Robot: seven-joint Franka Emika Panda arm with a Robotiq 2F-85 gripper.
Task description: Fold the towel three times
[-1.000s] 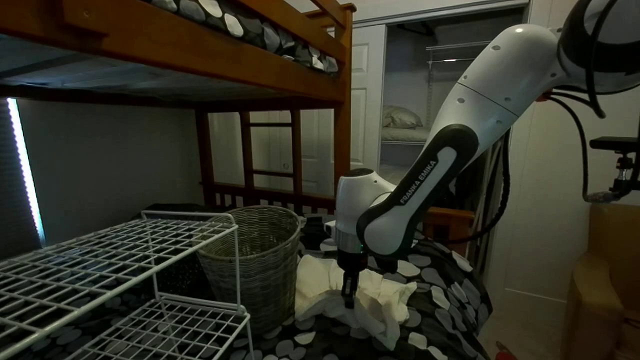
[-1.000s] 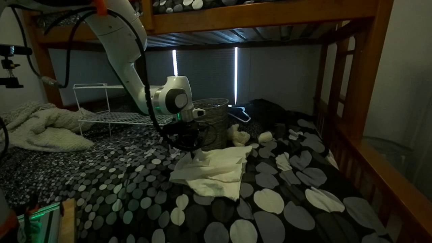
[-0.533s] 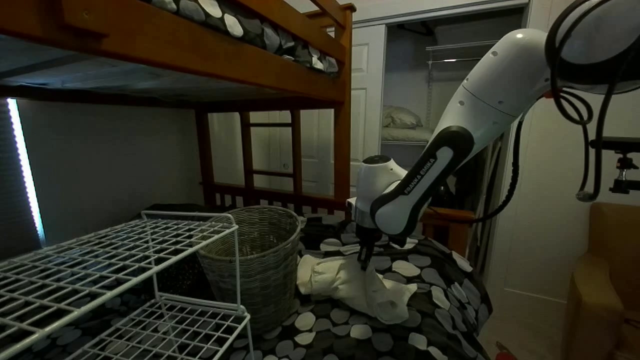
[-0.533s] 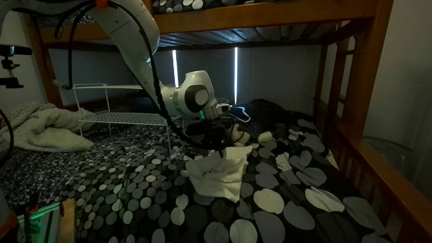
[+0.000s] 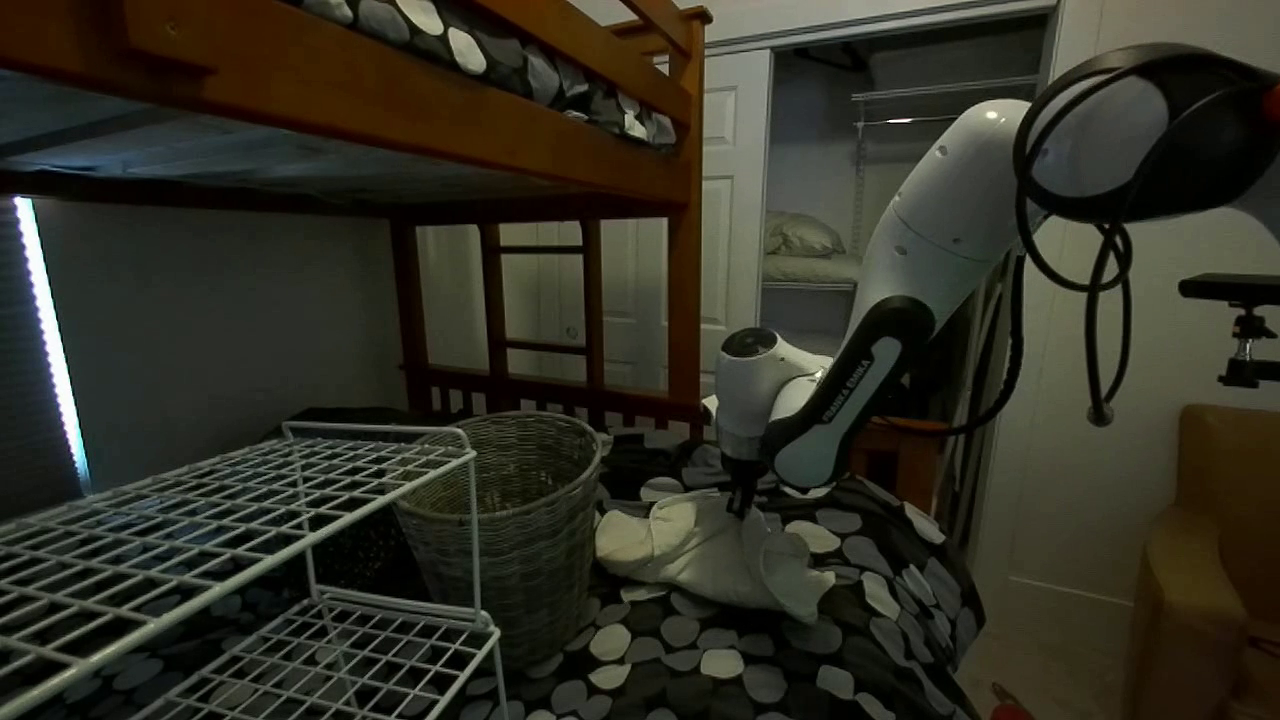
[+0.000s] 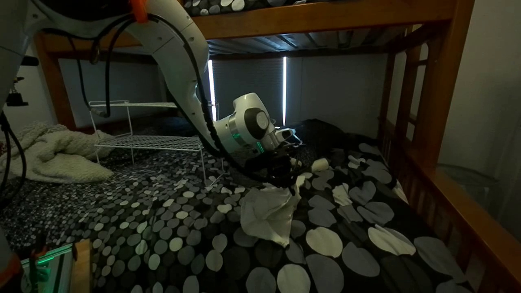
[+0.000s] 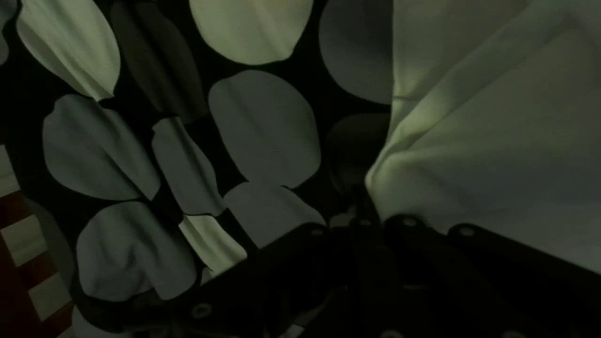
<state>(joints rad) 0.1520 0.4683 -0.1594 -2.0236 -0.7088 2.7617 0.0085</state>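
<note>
The reddish-brown wooden bunk bed (image 6: pixel 325 19) fills the scene; seeing no table, we take places from the edges of its lower level. A black cloth cover with grey and white dots (image 6: pixel 325 260) spreads there. Over it bends our white, black-jointed robot arm (image 5: pixel 930 230). A two-tier white wire rack (image 5: pixel 310 542) stands beside a round grey-brown wicker basket (image 5: pixel 545 570). The rumpled cream soft-cloth towel (image 5: pixel 700 550) lies on the cover, between that basket and the bed's open edge, one part drawn up to the black two-fingered gripper (image 5: pixel 740 508). We read its jaws as clenched on a fold of the towel; how much cloth they catch is too dark to tell.

We judge a fold to be in hand, but cannot count those done. To do it well, we should carry the pinched part low, in a short arc, since the loose layer beneath could slide along. Then we lay it level with the towel's opposite side, let go, and rise straight up.
</note>
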